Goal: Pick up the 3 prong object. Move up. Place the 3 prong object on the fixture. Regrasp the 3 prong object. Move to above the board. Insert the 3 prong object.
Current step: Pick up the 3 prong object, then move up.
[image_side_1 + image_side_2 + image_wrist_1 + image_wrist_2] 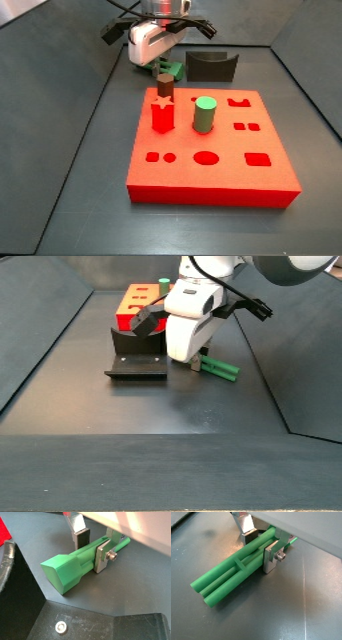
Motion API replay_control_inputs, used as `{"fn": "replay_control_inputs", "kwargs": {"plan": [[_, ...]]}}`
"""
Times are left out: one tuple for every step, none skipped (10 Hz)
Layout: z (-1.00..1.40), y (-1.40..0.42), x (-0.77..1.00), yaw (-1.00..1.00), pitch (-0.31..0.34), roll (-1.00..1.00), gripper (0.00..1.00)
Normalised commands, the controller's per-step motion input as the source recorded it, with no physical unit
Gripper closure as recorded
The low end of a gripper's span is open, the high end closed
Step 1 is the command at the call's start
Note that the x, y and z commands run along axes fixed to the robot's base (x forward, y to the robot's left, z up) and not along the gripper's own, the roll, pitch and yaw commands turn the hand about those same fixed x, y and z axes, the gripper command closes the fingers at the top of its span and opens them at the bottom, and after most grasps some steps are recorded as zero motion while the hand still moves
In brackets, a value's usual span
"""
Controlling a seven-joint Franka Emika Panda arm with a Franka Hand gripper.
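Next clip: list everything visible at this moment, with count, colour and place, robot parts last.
3 prong object: one, green, lying on the floor between the gripper's fingers.
Board: one, red, on the floor, with shaped holes in its top.
Cylinder peg: one, green, upright in the board.
Star-shaped peg: one, red, upright in the board.
Dark peg: one, dark brown, upright at the board's far edge.
Fixture: one, black, on the floor beside the board.
Gripper: one, silver fingers with dark pads, low over the floor, closed around the 3 prong object.
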Motion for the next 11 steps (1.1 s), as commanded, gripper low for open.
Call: {"fn": "replay_control_inputs", "kwargs": {"plan": [[0.00,0.00,0.00,0.00,0.000,0.00,1.00],[0.00,0.00,0.00,0.00,0.000,0.00,1.00],[0.00,0.00,0.00,0.00,0.000,0.00,1.00],[0.00,0.00,0.00,0.00,0.000,0.00,1.00],[0.00,0.00,0.00,0.00,0.000,0.00,1.00],[0.00,0.00,0.00,0.00,0.000,0.00,1.00],[0.00,0.00,0.00,0.00,0.000,0.00,1.00],[0.00,0.00,0.00,0.00,0.000,0.00,1.00],[0.83,0.00,0.00,0.00,0.000,0.00,1.00],[0.83,-0.07,0.03,-0.02,-0.006,-0.01,1.00],[0.69,-0.05,0.01,-0.02,0.031,0.00,1.00]]}}
